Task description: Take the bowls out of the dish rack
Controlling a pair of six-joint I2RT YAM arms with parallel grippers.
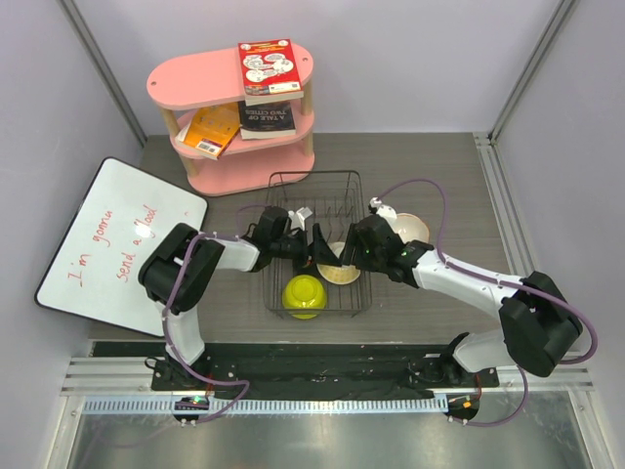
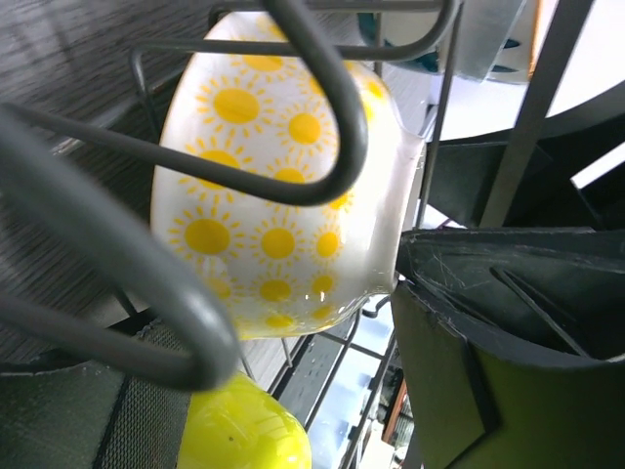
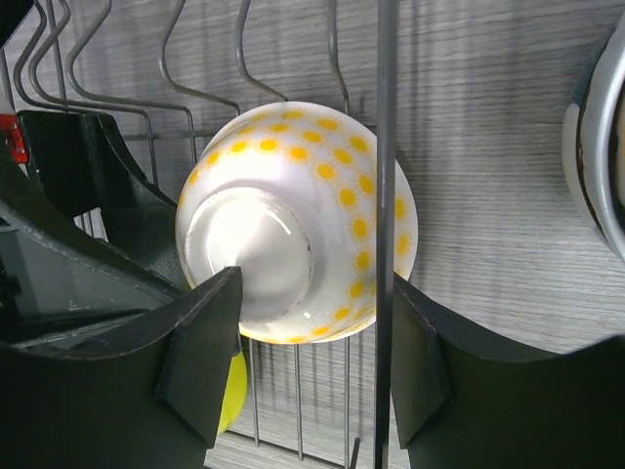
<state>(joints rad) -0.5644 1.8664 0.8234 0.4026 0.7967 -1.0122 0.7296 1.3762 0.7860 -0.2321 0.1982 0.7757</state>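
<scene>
Starting at the left edge of the table point(image 1: 430, 166), a whiteboard point(image 1: 122, 244) with red handwriting is seen lying flat. A pink shelf point(image 1: 195, 83) loaded with books point(image 1: 266, 66) is set against the far edge. The left arm is stretched rightward over the left wall of the dish rack point(image 1: 332, 176), which is placed at the middle of the table. The left gripper point(image 1: 314, 249) is held inside the rack with its jaws spread. In the left wrist view, one dark finger point(image 2: 508, 352) is shown just beside the rim of a white bowl printed with yellow suns point(image 2: 283, 186), and no pinch on it can be made out. The yellow-green bowl point(image 1: 304, 293) is found against the near wall of the rack, just below that gripper, and its glossy top is glimpsed under the sun bowl point(image 2: 244, 430). The sun-printed bowl point(image 1: 340, 269) is lodged on its side among the upright tines, between the two grippers, toward the rack's right wall. Its round foot is turned to the right wrist camera point(image 3: 322, 186). The right gripper point(image 1: 359, 252) is reached in from the right wall with its jaws parted point(image 3: 312, 327). One finger is set at each side of the bowl's lower edge and a rack wire crosses in front, so contact cannot be told. A cream bowl point(image 1: 410, 230) is stood on the table just beside the rack's right wall.
</scene>
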